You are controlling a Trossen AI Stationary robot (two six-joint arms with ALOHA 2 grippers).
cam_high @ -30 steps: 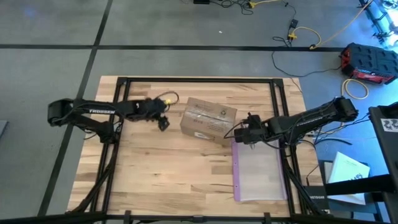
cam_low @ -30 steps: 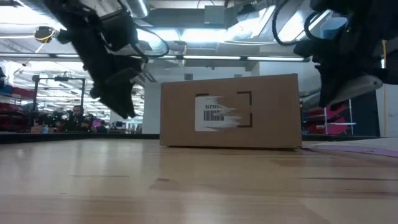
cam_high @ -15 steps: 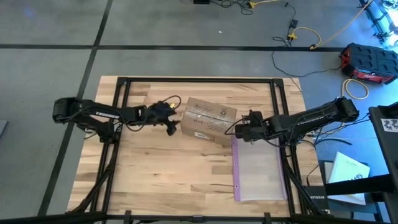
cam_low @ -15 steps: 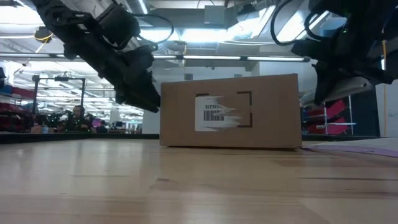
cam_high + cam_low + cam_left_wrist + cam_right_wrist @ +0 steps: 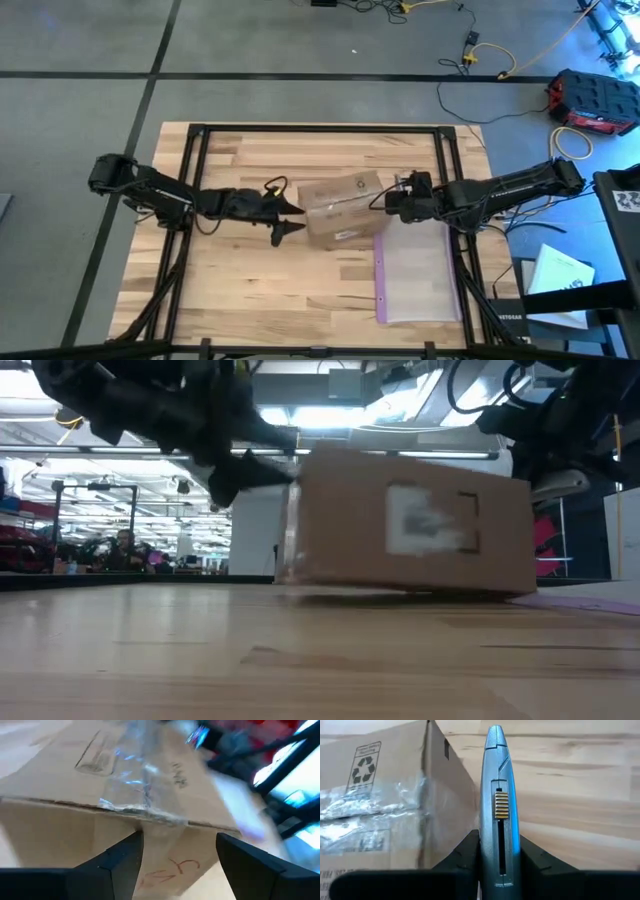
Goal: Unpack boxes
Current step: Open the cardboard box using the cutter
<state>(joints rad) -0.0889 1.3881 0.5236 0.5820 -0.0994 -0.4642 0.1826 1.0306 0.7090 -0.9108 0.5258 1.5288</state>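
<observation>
While the box sits mid-table between the two arms, tipped up on one edge, the left gripper presses at its near end with jaws spread, the taped seam straight ahead of them. The right gripper is clamped on a grey knife, its tip just beside the box's far corner. To my eye, steadying the box flat first would let the blade follow the tape cleanly.

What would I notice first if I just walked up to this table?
The brown cardboard box in the middle of the table, taped shut and tipped up at one end. The left end effector is open right against its side, and the right end effector on the other side is gripping a grey box cutter.
</observation>
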